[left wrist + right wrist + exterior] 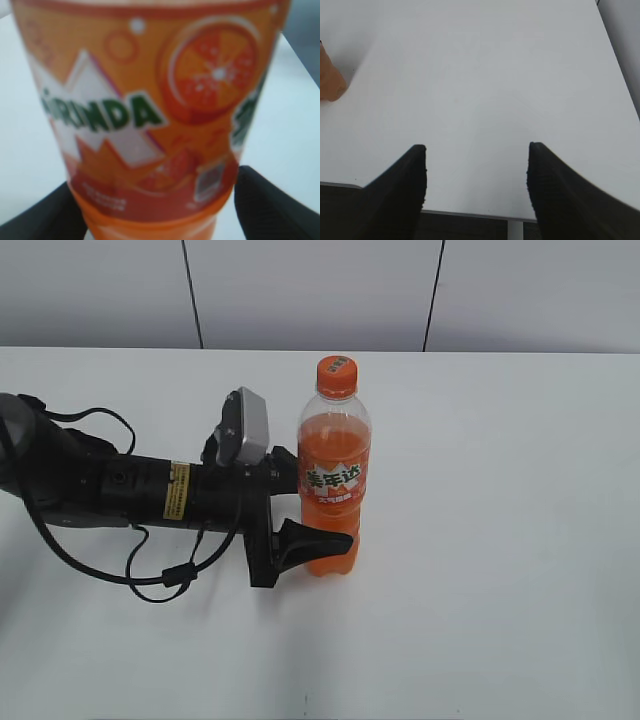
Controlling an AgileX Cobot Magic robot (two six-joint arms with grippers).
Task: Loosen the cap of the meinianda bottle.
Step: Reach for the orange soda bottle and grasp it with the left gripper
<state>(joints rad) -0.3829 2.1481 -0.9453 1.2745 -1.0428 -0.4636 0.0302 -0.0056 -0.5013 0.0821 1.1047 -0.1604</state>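
Jaws of the left gripper (318, 530) sit on either side of the lower body of the bottle (334, 485), one black finger (315, 540) crossing its front near the base; the left wrist view shows both fingers pressed against the sides under the label (150, 100), so the gripper is clamped on the bottle. Bottle stands upright on the white desk (500, 540), roughly mid-desk and nearer the near edge than the far one. Orange liquid fills it to just under the shoulder; the clear neck above is unfilled. Cap (337, 375) is orange, ribbed, seated on the neck, nothing touching it. Label is orange with white and green lettering and an orange-slice graphic; close-up is blurred, fine print unreadable. Left arm (120, 490) lies low and horizontal across the left part of the desk, coming in from the left edge, with a silver-grey camera box (243, 427) mounted on top near the wrist and black cables (160, 575) looping onto the desk below it. Right gripper (476, 187) is out of the exterior view; its own camera shows two black fingers spread wide apart with bare desk between them, holding nothing. An orange blur at the left edge of that view cannot be identified with certainty.
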